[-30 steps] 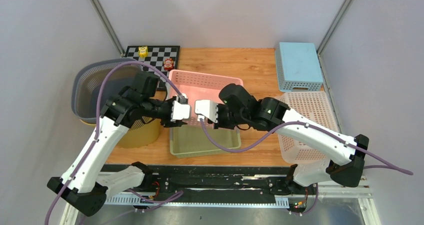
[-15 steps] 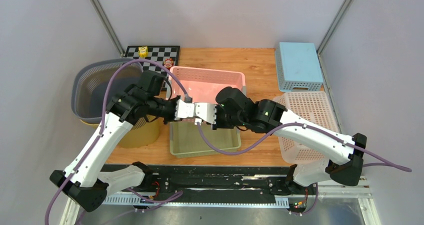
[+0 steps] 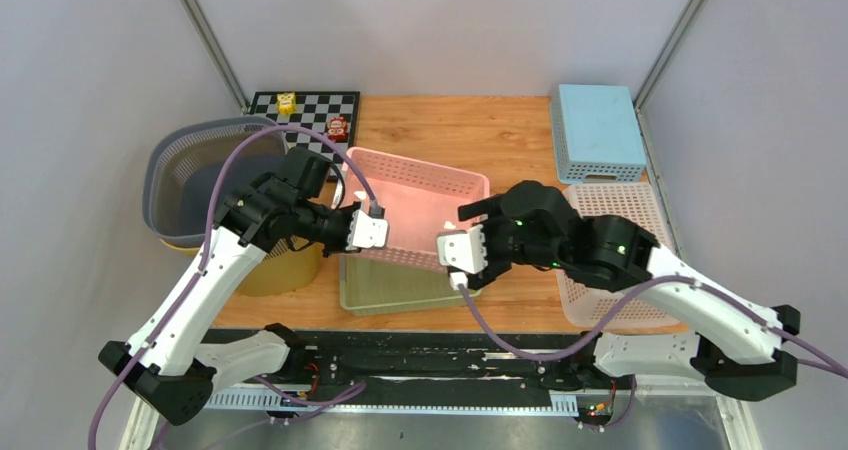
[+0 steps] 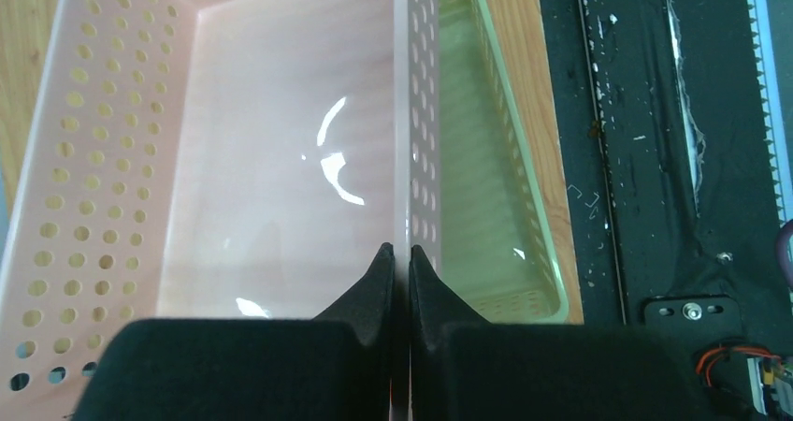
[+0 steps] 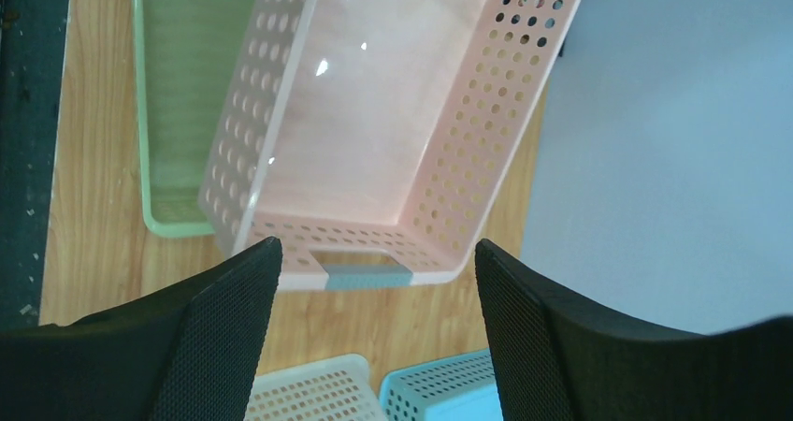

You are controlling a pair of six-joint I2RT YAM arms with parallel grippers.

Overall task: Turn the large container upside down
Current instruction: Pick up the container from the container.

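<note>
Seen from above, a pink basket [image 3: 420,205] sits mid-table [image 3: 470,120], tilted, partly over a green tray [image 3: 400,288], with an arm at each side. The left gripper [image 3: 372,232] meets its near left corner. The right gripper [image 3: 462,255] is beside its near right corner, and contact there cannot be judged from this height. A grey basket [image 3: 180,165] stands at the far left, with a blue basket [image 3: 597,130] and a white basket [image 3: 615,225] at the right.

Only the left wrist view shows the grip. Two black fingers [image 4: 374,285] are pressed together on one thin side wall of the basket [image 4: 271,159], one inside and one outside. The tray [image 4: 477,159] lies just past that wall.

Only the right wrist view shows the basket's end wall [image 5: 374,131], where a handle slot holds a grey strip [image 5: 365,276].

The basket is pale pink plastic, rectangular, with rows of round holes in its walls and a smooth, glossy floor. Its open side faces up.

In this view the right gripper [image 5: 374,248] is spread wide and holds nothing. The basket lies ahead, framed between the two black fingers [image 5: 224,318].
</note>
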